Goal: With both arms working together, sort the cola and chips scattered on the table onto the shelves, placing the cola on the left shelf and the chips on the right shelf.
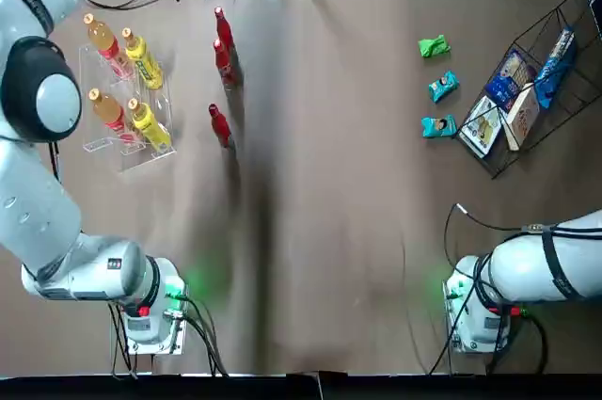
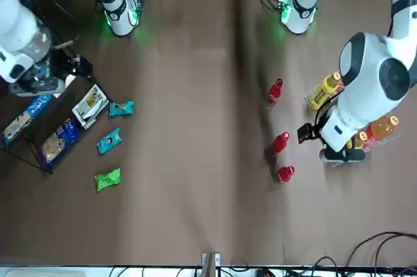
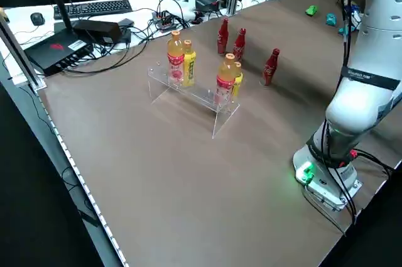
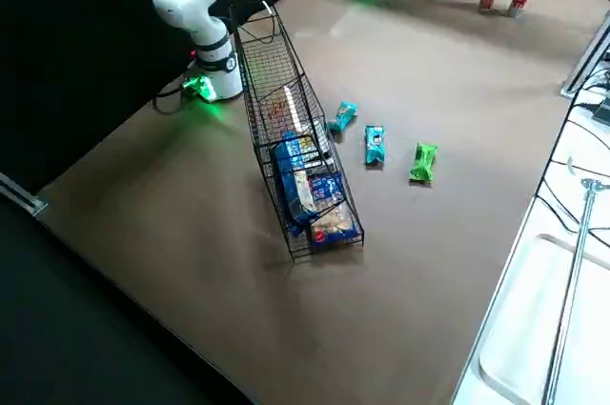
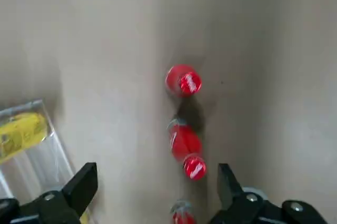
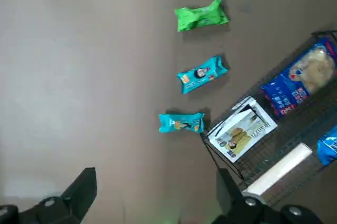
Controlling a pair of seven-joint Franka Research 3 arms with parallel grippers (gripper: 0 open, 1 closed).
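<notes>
All sorting pending: three cola (image 1: 224,65) standing toward desk's far edge, three chips (image 1: 444,87) lying outside right shelf (image 1: 499,172); left gripper (image 5: 158,167), right gripper (image 6: 158,171) hovering open near far corners.

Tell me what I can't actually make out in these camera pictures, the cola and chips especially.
- Third cola bottle, left wrist view: its cap end is cut off by the picture's bottom edge.
- Green chips bag, right wrist view: too small to read any brand.
- Left gripper, top view: partly out of sight, beyond the top edge.
</notes>
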